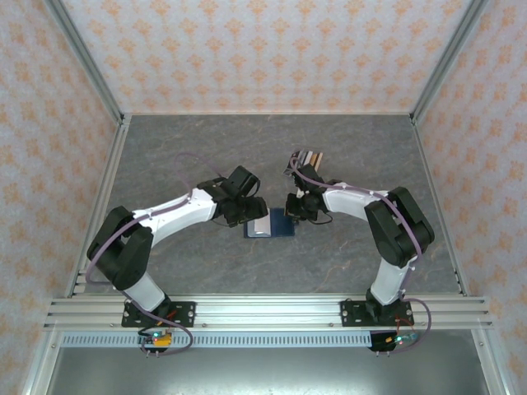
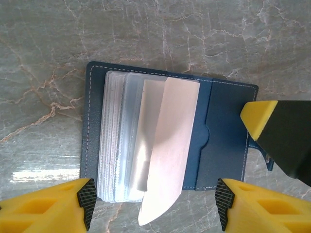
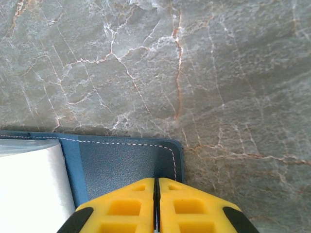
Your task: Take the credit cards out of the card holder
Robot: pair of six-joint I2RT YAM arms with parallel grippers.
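Your right gripper [image 3: 156,194], jaws closed, pins the card holder [image 2: 223,141] flat (likely anchoring it); your left gripper [image 2: 155,208] hangs open, empty, straddling the protruding card [image 2: 170,145].

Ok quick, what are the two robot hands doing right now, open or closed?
Left gripper: open, holding nothing, over the card holder.
Right gripper: shut, tips at the card holder's cover; a pinch cannot be told.

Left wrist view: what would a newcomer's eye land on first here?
The navy card holder lies open on the marbled table, with a pale card poking out of its clear sleeves toward the camera. The open left hand straddles it, while the shut right hand presses its bare flap.
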